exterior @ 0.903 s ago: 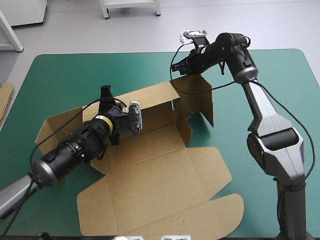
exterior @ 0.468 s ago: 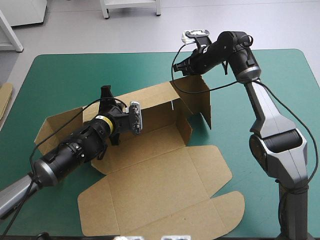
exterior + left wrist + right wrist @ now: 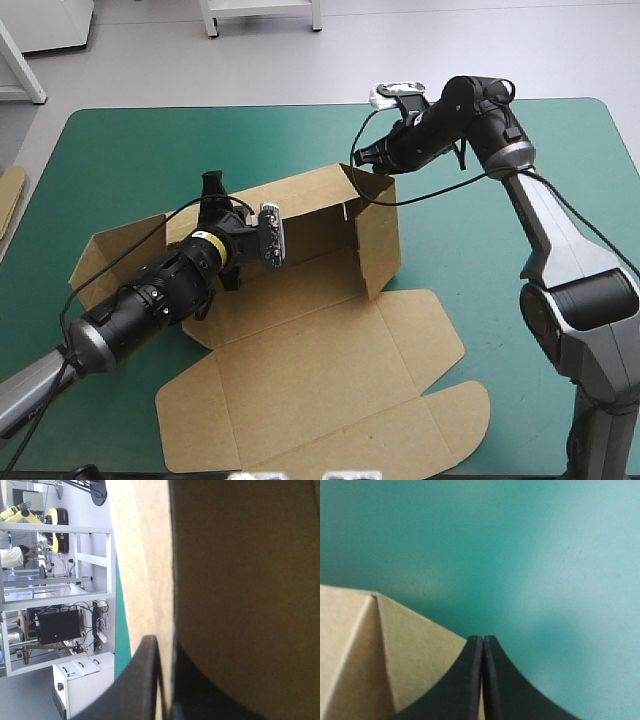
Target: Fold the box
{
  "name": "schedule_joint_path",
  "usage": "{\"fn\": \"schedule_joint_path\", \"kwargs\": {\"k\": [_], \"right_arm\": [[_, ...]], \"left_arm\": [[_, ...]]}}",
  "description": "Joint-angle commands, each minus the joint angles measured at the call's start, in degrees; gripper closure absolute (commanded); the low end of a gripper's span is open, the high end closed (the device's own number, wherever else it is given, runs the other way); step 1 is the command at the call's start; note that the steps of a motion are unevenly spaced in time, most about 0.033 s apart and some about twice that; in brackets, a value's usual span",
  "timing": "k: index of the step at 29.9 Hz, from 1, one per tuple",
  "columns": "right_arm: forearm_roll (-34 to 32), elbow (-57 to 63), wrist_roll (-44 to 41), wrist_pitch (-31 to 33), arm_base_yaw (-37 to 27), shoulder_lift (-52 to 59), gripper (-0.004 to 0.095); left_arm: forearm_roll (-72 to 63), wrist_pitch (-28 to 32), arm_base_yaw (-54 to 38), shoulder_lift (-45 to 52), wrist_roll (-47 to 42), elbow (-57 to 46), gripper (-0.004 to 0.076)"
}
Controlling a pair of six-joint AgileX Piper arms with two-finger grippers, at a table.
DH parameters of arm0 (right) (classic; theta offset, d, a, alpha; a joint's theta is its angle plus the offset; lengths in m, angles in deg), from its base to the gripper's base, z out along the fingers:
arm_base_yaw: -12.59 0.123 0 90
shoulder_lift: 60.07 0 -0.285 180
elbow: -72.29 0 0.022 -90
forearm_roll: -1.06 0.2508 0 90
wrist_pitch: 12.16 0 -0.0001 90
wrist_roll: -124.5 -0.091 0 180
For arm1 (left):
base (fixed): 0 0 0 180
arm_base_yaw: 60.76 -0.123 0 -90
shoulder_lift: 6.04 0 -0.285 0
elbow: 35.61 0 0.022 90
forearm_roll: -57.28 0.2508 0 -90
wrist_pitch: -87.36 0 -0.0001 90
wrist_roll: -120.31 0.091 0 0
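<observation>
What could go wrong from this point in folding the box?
1. The shut right end effector sits at the top corner of the end flap, not gripping it; it may slide off and the flap fall open.
2. The left end effector pinches just the back wall; a hard push could skid the box across the table cover.

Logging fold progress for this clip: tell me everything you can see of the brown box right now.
The box is one cut sheet of brown board, half raised on the teal-green cover. Its far long wall stands upright, pinched by the left gripper. The right end flap stands turned inward, the shut right gripper at its top corner. The left end flap splays outward; the lid lies flat nearside.
</observation>
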Motion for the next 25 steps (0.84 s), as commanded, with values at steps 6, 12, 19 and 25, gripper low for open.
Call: {"fn": "schedule_joint_path", "kwargs": {"k": [6, 12, 19, 25], "right_arm": [[0.6, 7.5, 2.2, 0.6, 0.0, 7.6, 0.0908], [2.3, 14.5, 7.6, -2.5, 0.0, 11.3, 0.0908], [5.3, 24.3, 13.5, -13.1, 0.0, 15.1, 0.0908], [15.1, 34.8, 23.2, -24.1, 0.0, 18.3, 0.0908]], "left_arm": [[-2.6, -1.2, 0.5, 0.3, -1.2, 0.3, 0.0732], [-2.6, -1.2, 0.5, 0.3, -1.2, 0.3, 0.0732], [-2.7, -1.2, 0.5, 0.3, -1.2, 0.3, 0.0732], [-2.8, -1.2, 0.5, 0.3, -1.6, 0.3, 0.0732]]}}
